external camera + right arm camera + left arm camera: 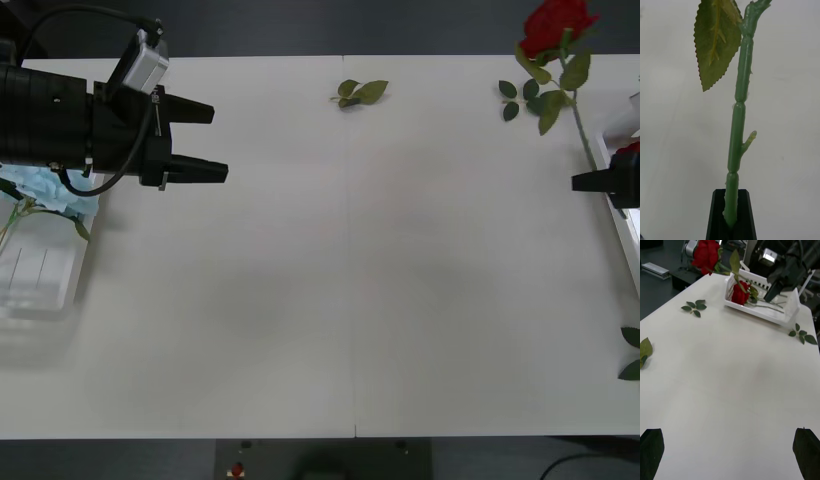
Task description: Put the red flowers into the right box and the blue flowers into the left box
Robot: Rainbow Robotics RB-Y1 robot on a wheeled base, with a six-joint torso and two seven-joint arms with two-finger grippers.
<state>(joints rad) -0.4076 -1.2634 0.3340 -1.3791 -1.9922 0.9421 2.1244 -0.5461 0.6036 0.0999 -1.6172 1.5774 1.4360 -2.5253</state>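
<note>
A red flower stands raised over the table's far right corner. My right gripper holds it low on its green stem, the black fingers shut around it, just above the right box. Another red rose lies inside that box. A blue flower lies in the left box at the table's left edge. My left gripper hovers open beside that box with nothing between its fingers.
Loose green leaf sprigs lie on the white table: one at the far middle, one near the held rose, one at the right edge. The table's wide middle is bare white surface.
</note>
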